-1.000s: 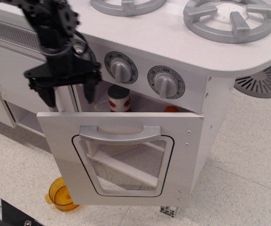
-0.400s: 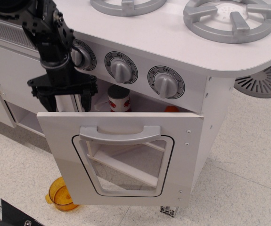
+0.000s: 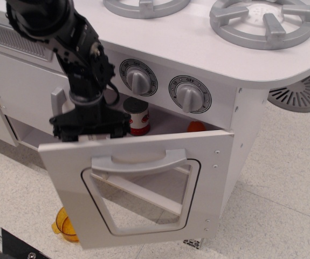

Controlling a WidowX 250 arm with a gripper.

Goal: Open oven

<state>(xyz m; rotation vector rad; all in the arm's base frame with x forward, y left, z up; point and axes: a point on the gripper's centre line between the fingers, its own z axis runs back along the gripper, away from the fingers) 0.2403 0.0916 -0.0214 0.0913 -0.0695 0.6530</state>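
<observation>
The white toy oven has its door (image 3: 144,189) tilted outward and partly open, with a rounded clear window and a wide grey bar handle (image 3: 138,162). Grey dial knobs (image 3: 138,78) (image 3: 189,95) sit above it. My black gripper (image 3: 90,132) points down at the door's top left edge, its fingertips dipping behind the door's upper rim into the gap. The tips are hidden behind the door, so I cannot see how the jaws stand. A red and white can (image 3: 137,116) and an orange item (image 3: 197,127) stand inside the oven.
Grey burner grates (image 3: 262,21) lie on the white countertop. A plain white cabinet with a grey handle (image 3: 57,102) is to the left. An orange cup (image 3: 64,225) lies on the floor under the door. A grey vent disc (image 3: 300,93) is at right.
My gripper has moved right and down, going behind the door's top edge. The oven door has swung further outward and down.
</observation>
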